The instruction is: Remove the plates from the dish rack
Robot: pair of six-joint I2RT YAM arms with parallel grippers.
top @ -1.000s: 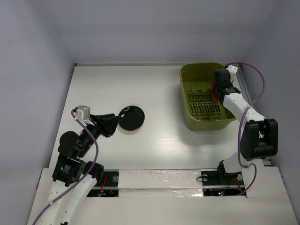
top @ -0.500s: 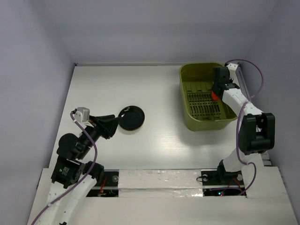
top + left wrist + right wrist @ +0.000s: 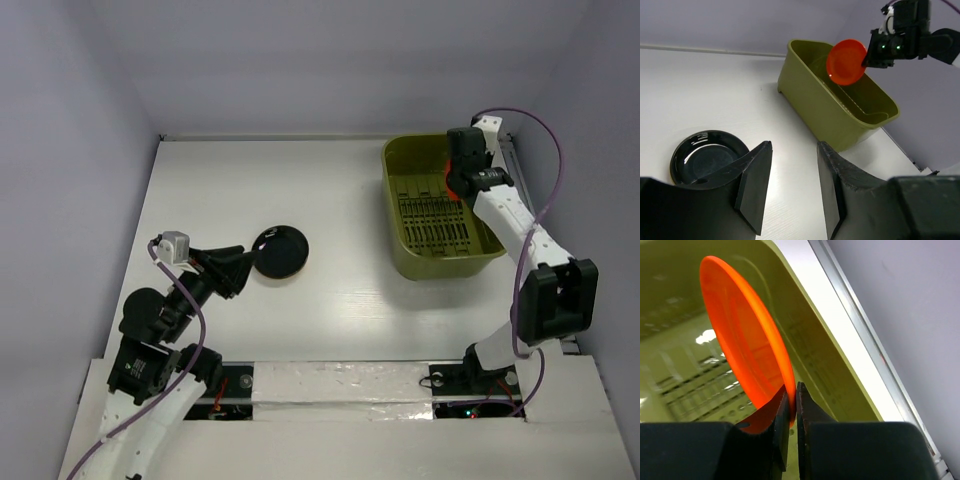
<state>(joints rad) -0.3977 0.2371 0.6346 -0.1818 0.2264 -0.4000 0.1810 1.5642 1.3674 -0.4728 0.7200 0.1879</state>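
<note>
Right gripper (image 3: 791, 390) pinches orange-red plate (image 3: 740, 335) — above dish rack (image 3: 440, 262).

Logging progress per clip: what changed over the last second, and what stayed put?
The right gripper closed on the rim of the orange-red plate and lifted it toward the far end of the dish rack. The left gripper, open near the black plate, hardly moved; plate and rack stayed put.

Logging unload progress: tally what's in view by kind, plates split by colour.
Black plate: 1, flat on the table
Orange-red plate: 1, pinched by the right gripper
Dish rack: 1
Total: 3
</note>
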